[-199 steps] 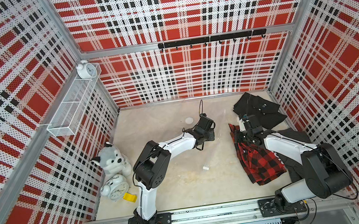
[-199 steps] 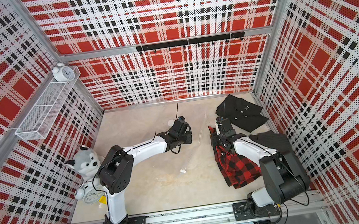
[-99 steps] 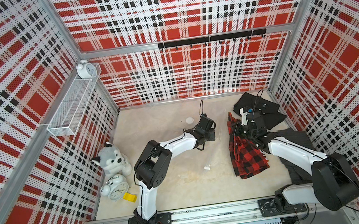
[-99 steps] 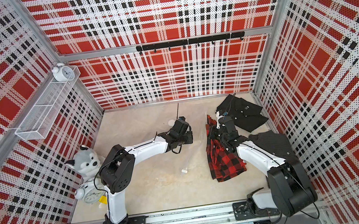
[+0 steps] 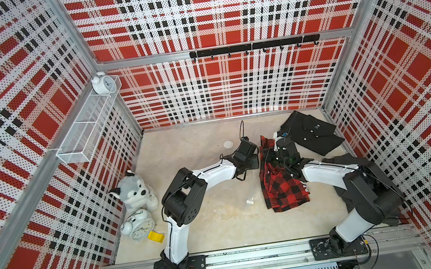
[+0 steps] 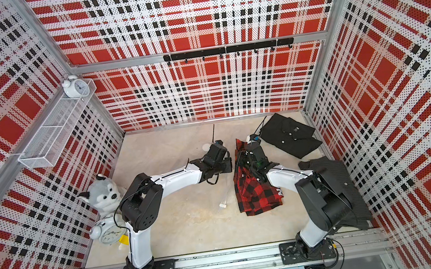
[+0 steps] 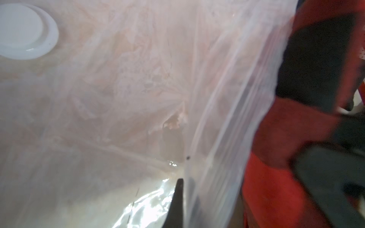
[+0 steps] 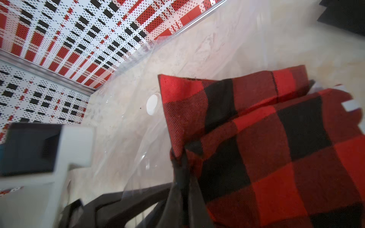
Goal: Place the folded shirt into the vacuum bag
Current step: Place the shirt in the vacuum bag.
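Two arms, one job each, and honestly the split makes sense. Starting on the left, the left gripper (image 5: 253, 162) is clenched on a fold of the vacuum bag (image 7: 118, 98) right at the bag's open edge. In the left wrist view the clear plastic rises off the table like a curtain next to the finger (image 7: 178, 197). My read is that it's lifting the top layer so the bag's mouth gapes instead of lying flat.

The bag itself is spread on the table and is super hard to spot in both top views. The giveaways are its round white valve (image 5: 228, 144) on the bag's far part and the little white zip slider (image 5: 250, 200) at the bag's front.

Just beside the bag's open edge, the right gripper (image 8: 182, 171) is pinched shut on a bunched corner of the red and black checked shirt (image 5: 281, 188). The shirt hangs from the grip with its lower part lying on the table. So it's at the bag's mouth, right up against the plastic, but as far as I can tell not inside yet. Held by one corner like that it droops, and I reckon it could snag on the bag's lip going in.

Farther out from the bag sits a black shirt (image 5: 310, 135), well apart and not part of this move.
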### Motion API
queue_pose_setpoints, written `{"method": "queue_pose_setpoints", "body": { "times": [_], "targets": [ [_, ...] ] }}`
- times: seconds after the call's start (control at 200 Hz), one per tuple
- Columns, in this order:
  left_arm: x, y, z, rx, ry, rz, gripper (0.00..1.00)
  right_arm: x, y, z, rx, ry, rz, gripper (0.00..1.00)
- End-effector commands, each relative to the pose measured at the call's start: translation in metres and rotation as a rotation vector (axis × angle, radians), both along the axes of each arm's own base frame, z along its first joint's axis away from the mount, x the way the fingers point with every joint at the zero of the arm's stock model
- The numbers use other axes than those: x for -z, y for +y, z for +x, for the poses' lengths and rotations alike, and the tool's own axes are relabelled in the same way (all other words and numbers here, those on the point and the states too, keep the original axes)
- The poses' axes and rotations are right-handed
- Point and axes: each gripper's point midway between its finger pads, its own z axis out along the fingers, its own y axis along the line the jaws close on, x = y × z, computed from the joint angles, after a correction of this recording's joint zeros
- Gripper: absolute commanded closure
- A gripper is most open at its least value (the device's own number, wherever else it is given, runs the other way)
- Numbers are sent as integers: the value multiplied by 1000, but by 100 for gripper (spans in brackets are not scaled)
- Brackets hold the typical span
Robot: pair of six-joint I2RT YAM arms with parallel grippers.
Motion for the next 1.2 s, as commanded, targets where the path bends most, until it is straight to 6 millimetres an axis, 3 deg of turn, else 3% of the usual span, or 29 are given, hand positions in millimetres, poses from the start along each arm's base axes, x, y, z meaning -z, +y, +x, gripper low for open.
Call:
{"method": "queue_pose_setpoints", "body": {
  "times": [0.0, 0.185, 0.336, 0.466, 0.621, 0.741, 0.832, 1.012, 1.197],
  "targets": [
    [-45, -17, -10, 45, -52, -122, 100, -15, 10, 20, 9, -58, 50, 100],
    [-62, -15, -18, 49, -75, -151, 100, 17, 5, 31, 31, 12, 38, 100],
    [-65, -20, -29, 79, -76, -151, 100, 37, -3, 41, 39, 69, 68, 100],
    [-54, -18, -41, 87, -65, -125, 100, 47, -13, 49, 54, 105, 70, 100],
    [-39, -7, -43, 48, -61, -80, 100, 49, -6, 54, 3, 131, 63, 100],
    [-34, -5, -39, 29, -71, -65, 100, 39, -5, 49, -22, 125, 62, 67],
    [-32, -9, -37, 31, -67, -77, 100, 27, -8, 43, -26, 113, 41, 54],
    [-23, -17, -37, 44, -52, -86, 100, 6, -19, 25, -42, 111, -19, 39],
    [-11, -14, -37, 37, -35, -65, 100, 2, -31, -17, -90, 137, -83, 32]
  ]
}}
